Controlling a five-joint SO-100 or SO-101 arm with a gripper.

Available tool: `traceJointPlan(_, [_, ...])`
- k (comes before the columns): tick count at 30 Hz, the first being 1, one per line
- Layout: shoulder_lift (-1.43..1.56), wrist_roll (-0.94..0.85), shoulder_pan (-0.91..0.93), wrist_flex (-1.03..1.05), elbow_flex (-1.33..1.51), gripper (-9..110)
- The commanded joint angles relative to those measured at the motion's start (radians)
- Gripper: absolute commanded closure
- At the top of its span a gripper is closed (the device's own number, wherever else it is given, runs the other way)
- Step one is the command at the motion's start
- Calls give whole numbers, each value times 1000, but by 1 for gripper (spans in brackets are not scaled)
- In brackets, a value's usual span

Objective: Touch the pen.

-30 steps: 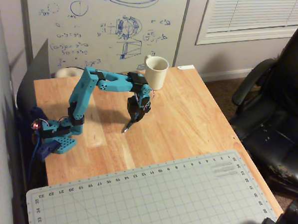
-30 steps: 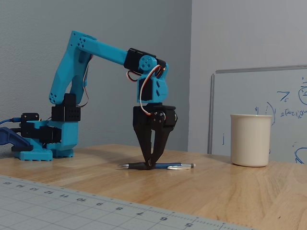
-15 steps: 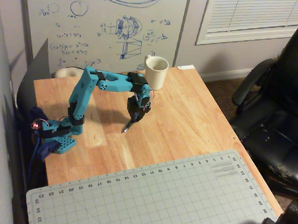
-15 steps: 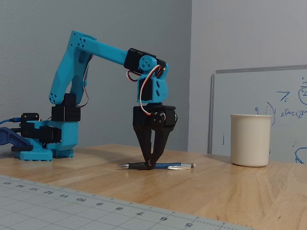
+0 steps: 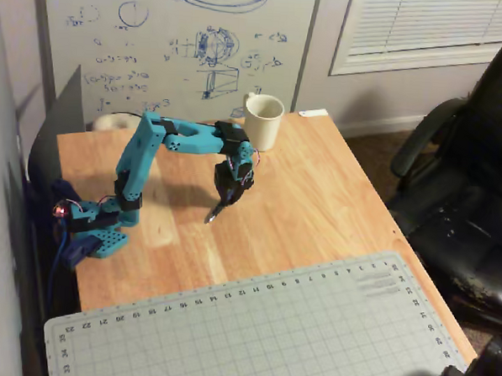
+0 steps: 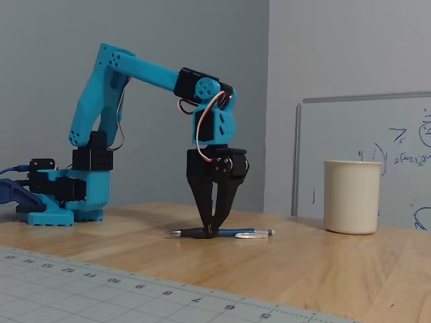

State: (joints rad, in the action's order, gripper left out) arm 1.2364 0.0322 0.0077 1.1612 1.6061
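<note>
And the blue arm (image 6: 111,87) is bent right over, black jaws pointing straight down at the wooden tabletop (image 6: 303,269). In the fixed view the two fingers (image 6: 202,195) taper together to a near point, tips all but meeting, and that point sits right on the pen (image 6: 236,233). The pen lies flat on the wood, its dark grip end directly beneath the tips, the blue barrel and silver end running out to the right of the jaws, the fine tip poking out to their left. Whether the tips are actually squeezing the barrel or just resting on it, I can't tell from here.

From the overhead view the jaws (image 5: 218,205) come down near the middle of the wood. A cream mug (image 6: 351,196) stands upright well off to the right of the jaws in the fixed view, with the whiteboard (image 5: 174,41) behind. The green cutting mat (image 5: 252,331) lies apart from them.
</note>
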Motion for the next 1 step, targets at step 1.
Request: traceJointPlan(1, [35, 0, -5, -6, -89, 101])
